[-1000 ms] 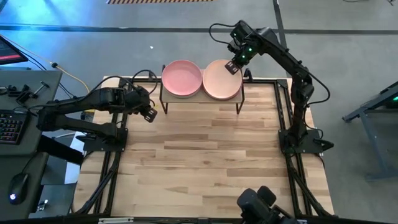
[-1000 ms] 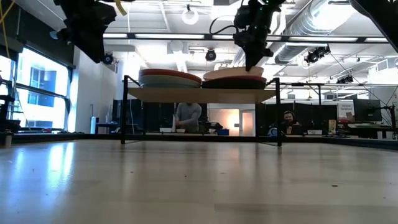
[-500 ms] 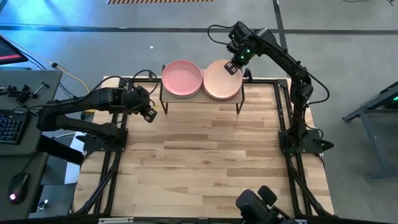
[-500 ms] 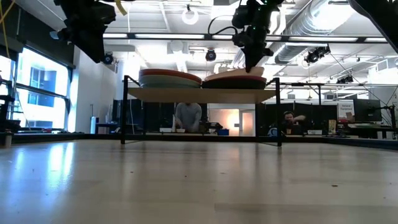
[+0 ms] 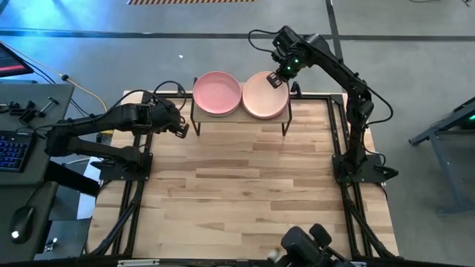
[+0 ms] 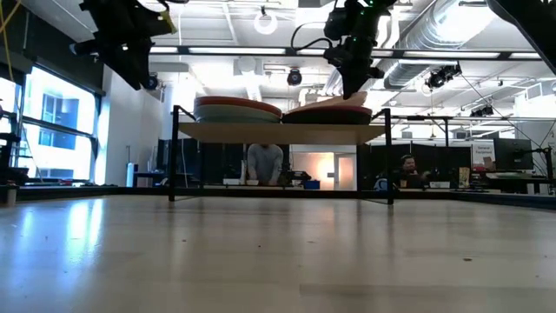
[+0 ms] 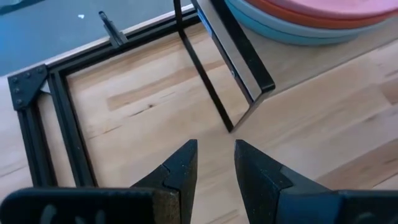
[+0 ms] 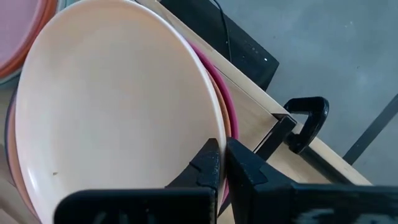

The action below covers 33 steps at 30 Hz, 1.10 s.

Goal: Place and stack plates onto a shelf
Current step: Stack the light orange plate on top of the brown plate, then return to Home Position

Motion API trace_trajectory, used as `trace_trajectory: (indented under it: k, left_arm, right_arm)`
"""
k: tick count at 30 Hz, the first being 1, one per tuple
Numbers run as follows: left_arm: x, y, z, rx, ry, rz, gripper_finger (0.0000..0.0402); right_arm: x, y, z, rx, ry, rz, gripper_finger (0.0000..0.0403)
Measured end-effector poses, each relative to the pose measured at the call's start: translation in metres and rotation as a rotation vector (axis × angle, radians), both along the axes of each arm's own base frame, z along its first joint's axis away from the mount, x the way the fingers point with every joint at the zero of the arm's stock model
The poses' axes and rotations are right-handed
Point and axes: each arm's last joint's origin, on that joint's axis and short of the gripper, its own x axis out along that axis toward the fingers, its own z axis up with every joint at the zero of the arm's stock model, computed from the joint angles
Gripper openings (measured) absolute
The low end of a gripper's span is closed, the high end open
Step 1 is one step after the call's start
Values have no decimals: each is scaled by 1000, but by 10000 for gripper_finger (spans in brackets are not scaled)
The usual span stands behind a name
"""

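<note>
The shelf [image 5: 241, 119] stands at the table's far edge and carries two stacks of plates. The left stack has a pink plate [image 5: 217, 93] on top. The right stack is topped by a cream plate [image 5: 263, 96], which lies on a magenta plate [image 8: 219, 93] and is shifted a little off it. My right gripper [image 5: 279, 80] is shut on the cream plate's far right rim. My left gripper [image 5: 180, 128] hangs open in the air by the shelf's left end, with nothing between its fingers [image 7: 214, 155]. My right gripper pinches the cream plate's far right rim [image 8: 211, 127] with its shut fingertips [image 8: 211, 155], coming steeply from above. The rim runs between the fingers. The plate lies on the magenta plate beneath it.
The shelf's thin black legs [image 7: 211, 81] stand just ahead of my left gripper. A black frame [image 5: 338, 126] runs along the table's edges. A wide stretch of bare wooden tabletop [image 5: 245, 193] lies in front of the shelf. People sit at desks in the room beyond the table [image 6: 265, 165].
My left gripper has rolled about its wrist while staying where it was, still open. My right gripper has kept its place at the cream plate's rim, shut throughout.
</note>
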Motion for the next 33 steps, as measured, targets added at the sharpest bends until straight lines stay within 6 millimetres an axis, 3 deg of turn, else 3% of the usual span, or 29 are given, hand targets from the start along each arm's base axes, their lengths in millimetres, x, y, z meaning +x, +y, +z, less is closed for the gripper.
trace_trajectory:
  k: [11, 24, 28, 33]
  left_arm:
    - [0, 0, 0, 7, 13, -20, 96]
    - [0, 0, 0, 7, 13, -20, 96]
    - [0, 0, 0, 7, 13, -20, 96]
    - [0, 0, 0, 7, 13, -20, 96]
  right_arm:
    - [2, 2, 0, 18, -16, -23, 3]
    - [1, 0, -1, 10, -7, -4, 122]
    - [-3, -1, 3, 10, -20, 5, 140]
    - [-12, 16, 26, -18, -102, 99, 140]
